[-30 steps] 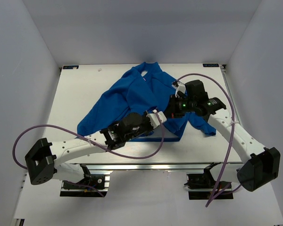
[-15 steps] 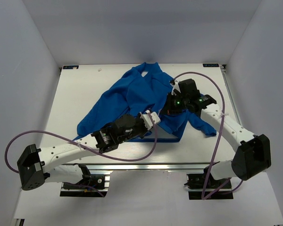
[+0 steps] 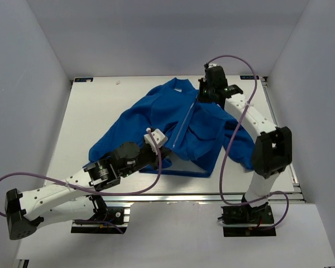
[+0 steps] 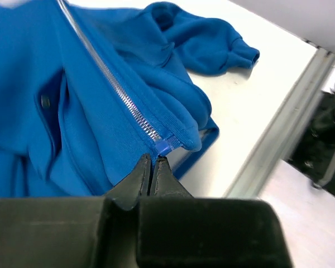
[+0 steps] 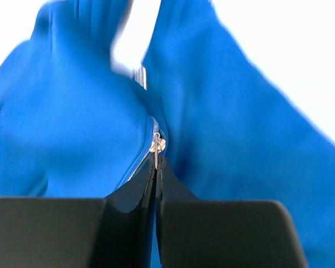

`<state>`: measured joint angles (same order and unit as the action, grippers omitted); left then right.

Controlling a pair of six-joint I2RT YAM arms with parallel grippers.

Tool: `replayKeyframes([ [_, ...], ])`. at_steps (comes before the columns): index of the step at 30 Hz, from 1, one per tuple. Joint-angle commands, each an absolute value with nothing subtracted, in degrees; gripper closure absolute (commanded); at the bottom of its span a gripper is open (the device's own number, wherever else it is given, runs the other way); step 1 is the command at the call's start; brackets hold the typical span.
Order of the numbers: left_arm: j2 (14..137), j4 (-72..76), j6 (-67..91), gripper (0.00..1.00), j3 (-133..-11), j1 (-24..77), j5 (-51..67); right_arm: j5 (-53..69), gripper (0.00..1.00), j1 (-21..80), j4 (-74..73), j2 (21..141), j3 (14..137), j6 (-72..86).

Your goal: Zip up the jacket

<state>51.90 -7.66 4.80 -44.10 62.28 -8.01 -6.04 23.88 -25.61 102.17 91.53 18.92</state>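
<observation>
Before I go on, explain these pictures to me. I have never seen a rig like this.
The machine is a left arm and a right arm, bolted at the near edge of a white table. One picture looks down from above and behind them. The other two come from a camera on each wrist, so the black fingers at the bottom are that arm's own. A blue jacket lies spread on the table, its pale zipper running up the front. The left gripper is shut on the zipper's bottom end, at the hem. The right gripper is shut on the metal pull, up near the collar. Between them the zipper looks closed.
</observation>
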Motion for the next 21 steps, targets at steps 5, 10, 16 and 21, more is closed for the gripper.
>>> replayKeyframes([
  [5, 47.2, -21.9, 20.5, 1.0, -42.1, 64.2, -0.5, -22.7, 1.0, 15.0, -8.9, 115.0, 106.1, 11.8],
  [10, 44.3, -23.6, 23.8, 1.0, -39.8, 64.2, -0.1, -25.3, 1.0, 11.3, -9.6, 128.3, 125.5, 9.7],
  [16, 42.5, -27.9, 28.2, 1.0, -38.1, 64.2, -0.1, -28.1, 1.0, 8.5, 0.0, 135.3, 132.8, 3.8],
  [21, 44.6, -27.9, 29.0, 1.0, -38.0, 64.2, -0.1, -25.7, 1.0, 8.4, 5.5, 136.7, 134.6, -2.5],
])
